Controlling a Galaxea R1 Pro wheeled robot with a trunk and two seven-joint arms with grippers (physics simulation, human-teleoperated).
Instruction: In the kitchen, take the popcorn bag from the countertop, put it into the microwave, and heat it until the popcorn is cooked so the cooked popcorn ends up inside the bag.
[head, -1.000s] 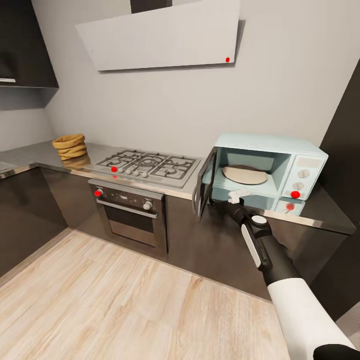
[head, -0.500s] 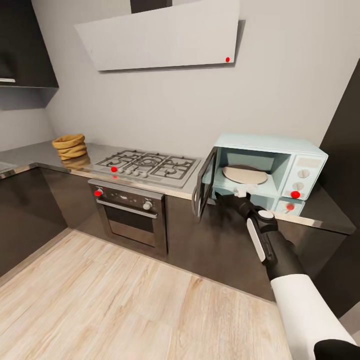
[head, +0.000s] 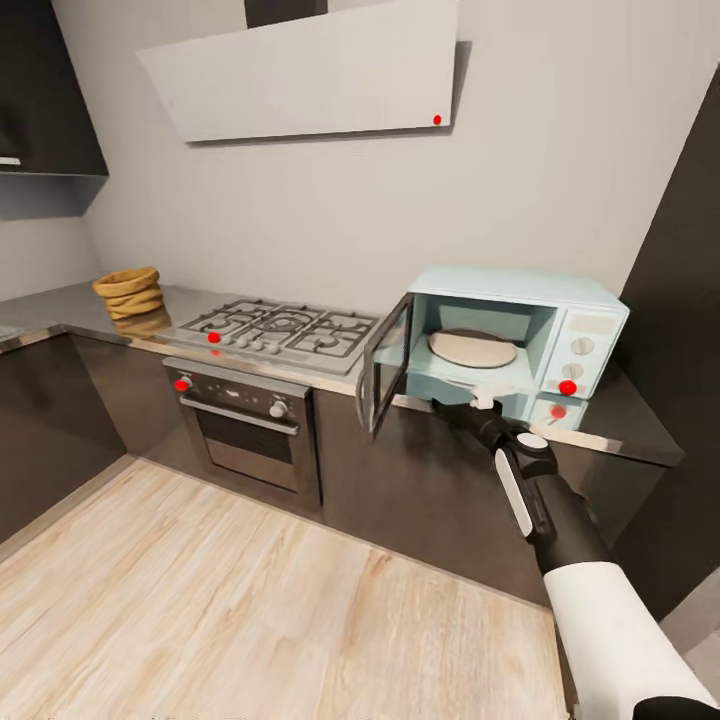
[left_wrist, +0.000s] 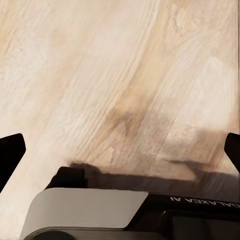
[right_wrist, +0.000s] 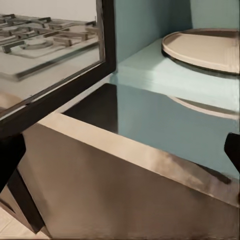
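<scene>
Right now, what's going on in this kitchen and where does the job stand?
The microwave door is swung open and its turntable sits bare. The right end effector hangs just in front of the opening, fingers spread, holding nothing. The popcorn bag is at the far end of the countertop, beyond the gas hob, not yet picked up. The left end effector is open above the wood floor.

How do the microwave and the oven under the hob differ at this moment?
The microwave is pale mint-blue and stands on the countertop; the oven is steel and dark, built into the cabinets below the hob. The microwave's door hangs open, showing a bare turntable; the oven's door is closed. The right gripper sits at the microwave's opening, well away from the oven. Both carry round knobs.
</scene>
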